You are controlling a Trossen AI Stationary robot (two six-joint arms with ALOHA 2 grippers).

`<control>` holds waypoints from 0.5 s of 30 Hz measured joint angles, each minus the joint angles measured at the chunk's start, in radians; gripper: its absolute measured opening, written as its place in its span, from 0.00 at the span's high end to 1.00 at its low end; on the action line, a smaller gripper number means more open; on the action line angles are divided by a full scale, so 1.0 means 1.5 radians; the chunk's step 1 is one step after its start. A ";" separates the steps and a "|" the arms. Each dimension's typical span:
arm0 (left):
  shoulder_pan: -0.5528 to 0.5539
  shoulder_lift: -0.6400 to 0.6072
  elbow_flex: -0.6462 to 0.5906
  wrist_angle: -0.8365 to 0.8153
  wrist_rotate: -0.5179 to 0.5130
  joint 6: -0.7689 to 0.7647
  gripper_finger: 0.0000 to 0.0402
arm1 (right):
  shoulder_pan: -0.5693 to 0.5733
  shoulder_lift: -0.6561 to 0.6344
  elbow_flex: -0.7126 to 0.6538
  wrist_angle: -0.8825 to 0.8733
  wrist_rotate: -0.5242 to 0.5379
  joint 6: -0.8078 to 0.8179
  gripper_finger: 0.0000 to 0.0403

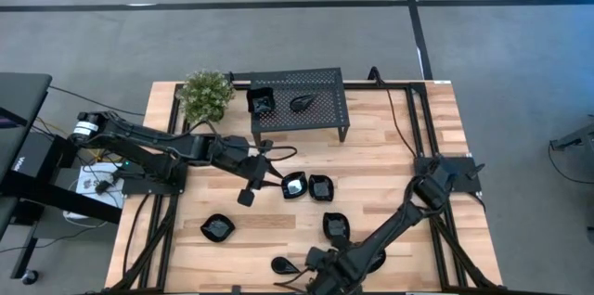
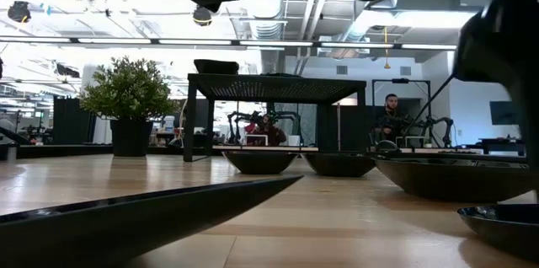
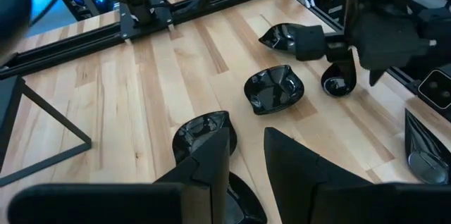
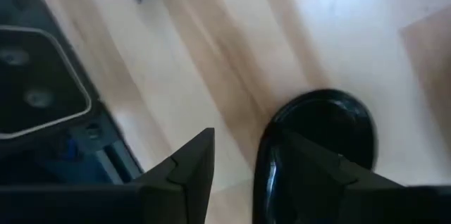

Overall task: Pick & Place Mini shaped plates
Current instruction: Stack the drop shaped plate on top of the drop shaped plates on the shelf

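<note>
**Eight small black plates in my view, both grippers part open and empty**

From the overhead camera I start at the left, where a potted plant (image 1: 206,94) stands at the table's far edge. Near it my left arm reaches in over the wooden table (image 1: 390,160). The left gripper (image 1: 247,197) hangs above the boards, its fingers (image 3: 211,155) apart with wood and part of a black plate showing between them, holding nothing. One roundish plate (image 1: 217,228) lies nearer the front edge, well apart from that gripper. Behind, the black perforated stand (image 1: 299,100) carries two plates on its top: a squarish one (image 1: 262,102) at its left end and a leaf-shaped one (image 1: 301,103) beside it. In the middle of the table a glossy pair, one (image 1: 294,185) touching the other (image 1: 320,187), sits just right of the left gripper. Further forward a squarish plate (image 1: 335,226) lies close to my right arm. The right gripper (image 1: 306,262) is low at the front edge, fingers spread around the rim of a teardrop plate (image 4: 320,136) without clamping it; I cannot tell whether a finger touches it. In the low camera a person (image 2: 389,115) sits far back in the room.
</note>
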 joint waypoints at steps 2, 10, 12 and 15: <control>0.000 0.000 0.000 0.001 0.000 0.001 0.77 | -0.006 0.003 0.009 -0.031 -0.001 0.000 0.62; 0.000 0.000 0.000 0.008 0.000 0.014 0.77 | -0.014 0.001 0.045 -0.080 0.028 -0.013 0.62; 0.000 0.000 0.000 0.008 0.000 0.014 0.77 | -0.014 0.004 0.045 -0.083 0.031 -0.013 0.62; 0.000 0.000 0.000 0.008 0.000 0.014 0.77 | -0.013 0.007 0.040 -0.084 0.006 -0.013 0.62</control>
